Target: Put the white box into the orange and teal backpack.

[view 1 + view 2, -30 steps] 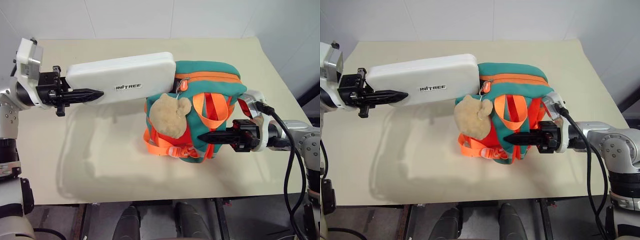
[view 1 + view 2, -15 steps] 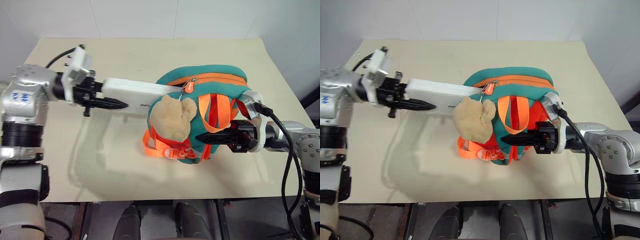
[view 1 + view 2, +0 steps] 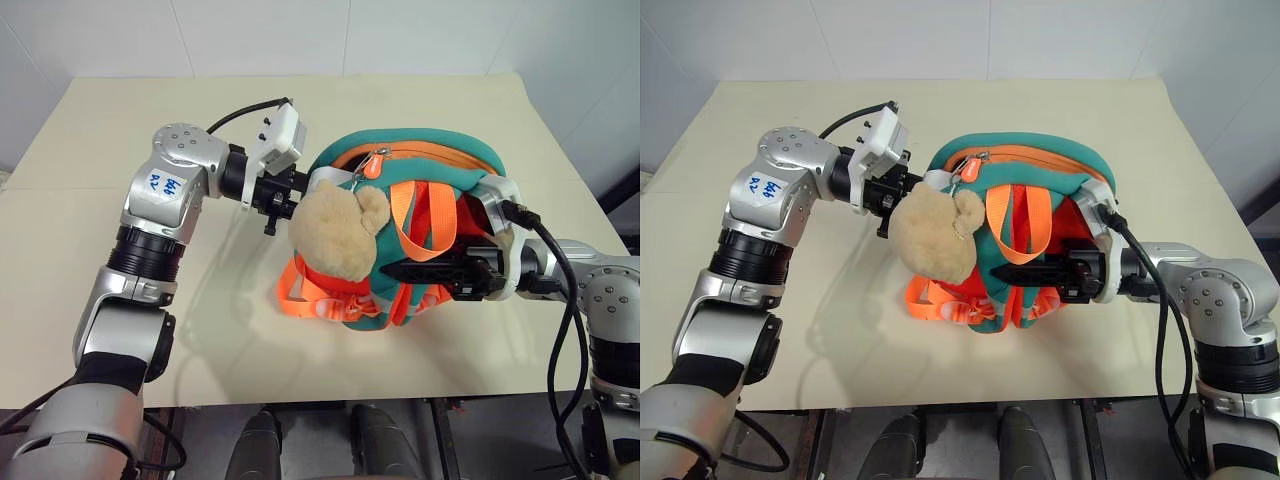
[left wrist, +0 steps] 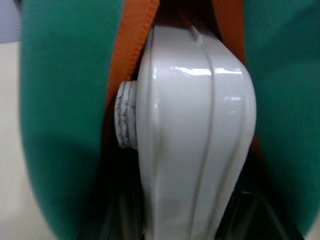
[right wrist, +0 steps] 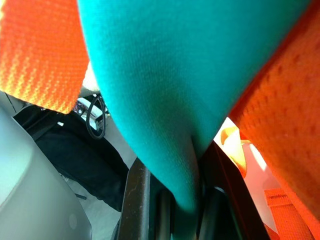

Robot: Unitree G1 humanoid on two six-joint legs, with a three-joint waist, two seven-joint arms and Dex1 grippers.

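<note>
At the bag mouth, left: our left gripper [image 3: 283, 196] jaws pinch the white box [image 4: 195, 140], nearly all inside to seat it.
Centre: orange and teal backpack [image 3: 420, 160] upright on counter [image 3: 120, 120].
Right: our right gripper [image 3: 425, 272] jaws pressed on teal fabric, steadying the bag.

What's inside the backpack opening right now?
The white box sits between the orange zipper edges of the orange and teal backpack, its near end held by the left hand. Its far end is covered.
</note>
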